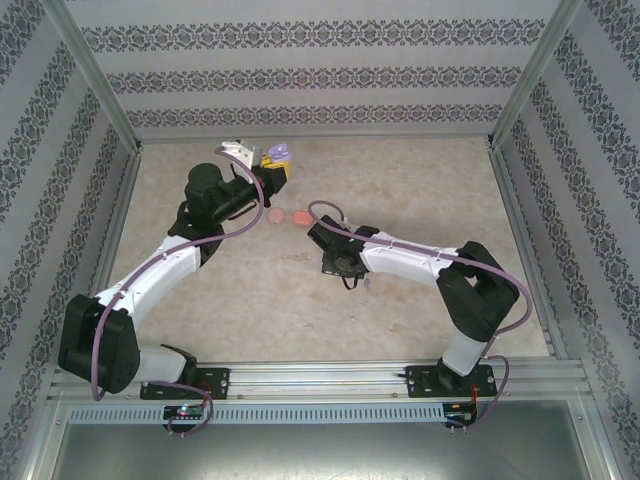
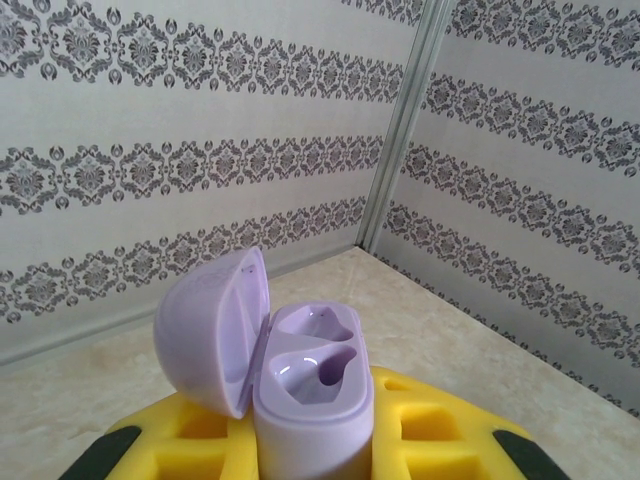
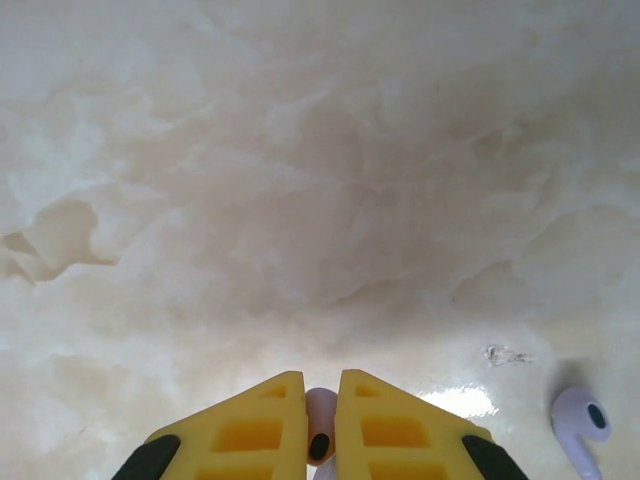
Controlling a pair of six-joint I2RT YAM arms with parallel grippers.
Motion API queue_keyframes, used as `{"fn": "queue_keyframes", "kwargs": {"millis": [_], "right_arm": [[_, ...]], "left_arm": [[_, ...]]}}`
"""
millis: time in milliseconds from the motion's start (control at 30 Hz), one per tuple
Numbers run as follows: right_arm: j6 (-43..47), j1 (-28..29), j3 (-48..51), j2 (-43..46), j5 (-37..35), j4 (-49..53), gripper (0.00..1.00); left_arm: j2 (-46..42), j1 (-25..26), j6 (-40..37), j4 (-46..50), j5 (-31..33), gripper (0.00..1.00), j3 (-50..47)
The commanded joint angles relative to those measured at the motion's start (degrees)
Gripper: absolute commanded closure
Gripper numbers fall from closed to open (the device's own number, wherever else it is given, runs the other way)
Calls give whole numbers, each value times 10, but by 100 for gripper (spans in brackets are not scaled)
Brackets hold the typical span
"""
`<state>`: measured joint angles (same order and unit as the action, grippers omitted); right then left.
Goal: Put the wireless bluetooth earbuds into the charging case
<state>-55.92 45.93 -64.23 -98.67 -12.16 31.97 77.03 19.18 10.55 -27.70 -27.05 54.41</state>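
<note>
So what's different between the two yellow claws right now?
The left gripper clamps the open lilac charging case, while the right gripper pinches a tiny pale earbud, a much smaller thing. The left gripper faces out toward the patterned walls with the case upright. The right gripper points down at the table. Both have yellow fingers and both are shut on something.

The case (image 2: pixel 312 405) is smooth lilac plastic with a soft gloss. The earbud (image 3: pixel 578 420) is glossy plastic too. The table (image 3: pixel 300 180) looks like polished marble and catches glare. The right pincer (image 3: pixel 320 388) has matt yellow fingers. The corner post (image 2: pixel 400 130) is brushed metal.
</note>
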Motion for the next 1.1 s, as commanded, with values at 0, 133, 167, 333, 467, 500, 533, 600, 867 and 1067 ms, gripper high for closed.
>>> {"fn": "queue_keyframes", "kwargs": {"millis": [0,133,167,333,467,500,533,600,867,1067], "right_arm": [[44,-13,-6,25,-26,-9,88],[94,-35,-28,58,-23,-19,88],[109,-40,-35,66,-21,-24,88],[181,-78,-86,113,-6,-38,88],[236,-107,-128,145,17,-63,87],[249,-114,-140,152,26,-71,87],[261,-120,-153,158,35,-77,87],[285,-128,-175,167,50,-93,87],[352,-138,-218,202,110,-169,87],[371,-137,-207,221,163,-220,87]], "left_arm": [[-7,7,-28,-45,8,100,-13],[-1,7,-39,-69,-17,100,-20],[1,7,-43,-89,-26,100,-28],[6,14,-83,-192,-55,100,-60],[7,28,-143,-190,-56,100,-54],[7,33,-162,-185,-57,100,-51],[8,38,-181,-176,-56,100,-46],[9,51,-219,-160,-51,100,-37],[29,80,-299,-112,-52,100,3],[44,87,-292,-119,-56,100,13]]}}
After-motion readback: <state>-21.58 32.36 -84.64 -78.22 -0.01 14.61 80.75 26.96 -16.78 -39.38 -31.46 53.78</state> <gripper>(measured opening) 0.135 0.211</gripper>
